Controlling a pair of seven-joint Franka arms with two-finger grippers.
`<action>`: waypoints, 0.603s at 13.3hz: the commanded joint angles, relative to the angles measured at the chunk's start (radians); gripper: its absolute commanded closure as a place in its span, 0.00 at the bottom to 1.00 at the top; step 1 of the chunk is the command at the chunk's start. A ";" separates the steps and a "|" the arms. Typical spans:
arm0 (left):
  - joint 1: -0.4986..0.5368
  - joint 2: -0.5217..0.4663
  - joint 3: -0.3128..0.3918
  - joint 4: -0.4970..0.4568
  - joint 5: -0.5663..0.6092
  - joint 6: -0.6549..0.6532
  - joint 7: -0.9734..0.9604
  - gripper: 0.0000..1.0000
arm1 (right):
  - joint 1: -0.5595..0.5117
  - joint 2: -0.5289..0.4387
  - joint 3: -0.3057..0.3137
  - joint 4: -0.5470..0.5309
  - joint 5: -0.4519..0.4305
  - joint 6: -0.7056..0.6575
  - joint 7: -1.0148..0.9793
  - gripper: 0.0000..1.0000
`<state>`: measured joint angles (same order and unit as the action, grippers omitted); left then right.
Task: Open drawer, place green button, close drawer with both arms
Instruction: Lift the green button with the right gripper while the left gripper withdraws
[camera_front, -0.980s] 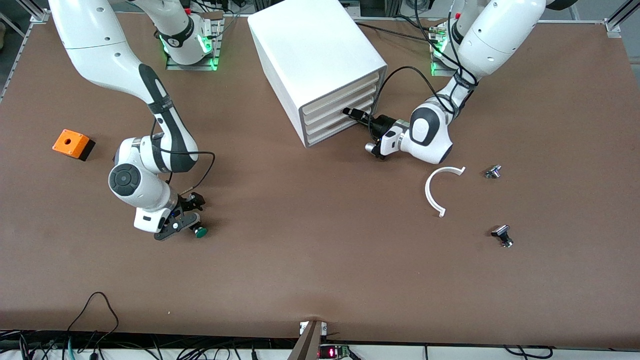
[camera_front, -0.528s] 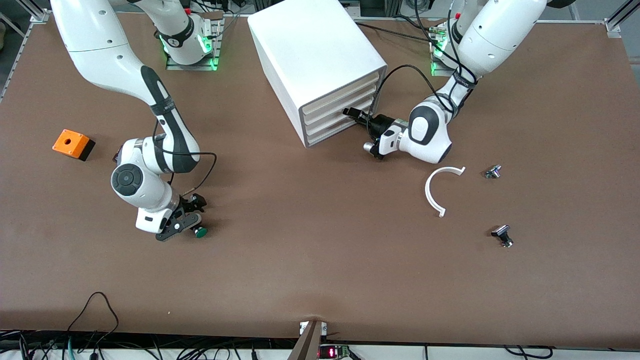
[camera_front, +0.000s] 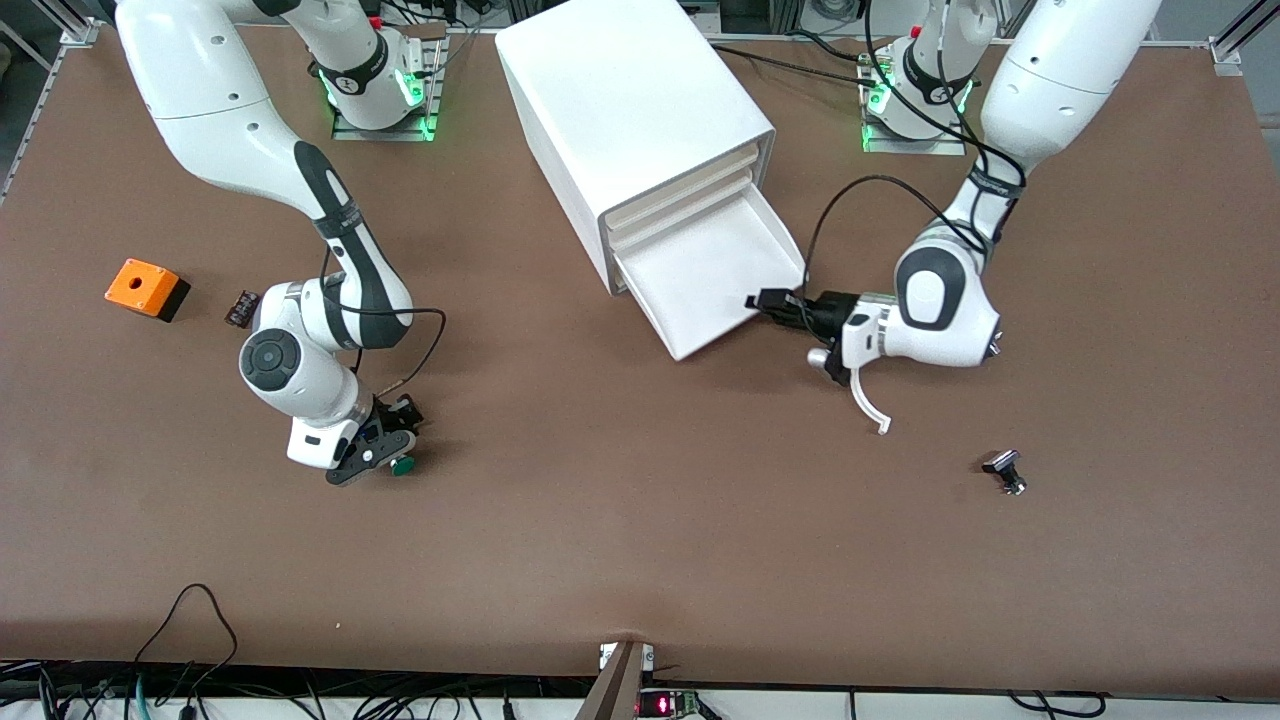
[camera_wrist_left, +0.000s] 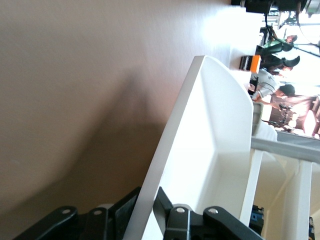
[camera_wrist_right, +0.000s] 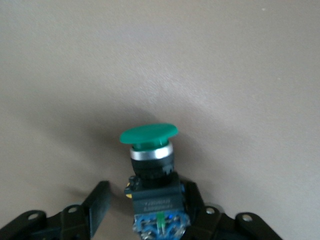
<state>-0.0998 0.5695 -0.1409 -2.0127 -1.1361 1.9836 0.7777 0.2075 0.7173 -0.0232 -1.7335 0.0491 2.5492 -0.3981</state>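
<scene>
The white cabinet (camera_front: 630, 100) stands near the arms' bases. Its lower drawer (camera_front: 700, 275) is pulled well out and shows an empty white floor. My left gripper (camera_front: 760, 303) is shut on the drawer's front wall; in the left wrist view the black fingers (camera_wrist_left: 172, 210) pinch that white wall (camera_wrist_left: 200, 140) from both sides. The green-capped button (camera_front: 402, 466) lies on the table toward the right arm's end. My right gripper (camera_front: 385, 450) is low over it and open. In the right wrist view the button (camera_wrist_right: 149, 150) lies between the fingers (camera_wrist_right: 97, 200), one touching its body, the other apart.
An orange box with a hole (camera_front: 146, 287) and a small black part (camera_front: 240, 307) lie near the right arm's end. A white curved piece (camera_front: 868, 405) sticks out under the left wrist. A black-and-silver part (camera_front: 1005, 470) lies nearer the front camera at the left arm's end.
The left gripper has pulled the drawer out of the cabinet toward the front camera. The right gripper has shifted slightly around the button, and the small black part now shows.
</scene>
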 joint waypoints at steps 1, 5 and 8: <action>-0.011 0.012 0.011 0.026 0.019 0.064 -0.037 0.67 | 0.000 0.017 0.014 0.028 0.048 0.008 -0.022 0.64; -0.009 -0.016 0.009 0.028 0.007 0.075 -0.031 0.00 | 0.001 0.013 0.022 0.072 0.043 -0.015 -0.024 0.73; -0.009 -0.083 0.007 0.028 0.024 0.167 -0.023 0.00 | 0.009 -0.013 0.025 0.104 0.041 -0.017 -0.109 0.72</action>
<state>-0.1034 0.5542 -0.1378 -1.9765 -1.1341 2.1068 0.7684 0.2133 0.7171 -0.0027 -1.6649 0.0700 2.5482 -0.4258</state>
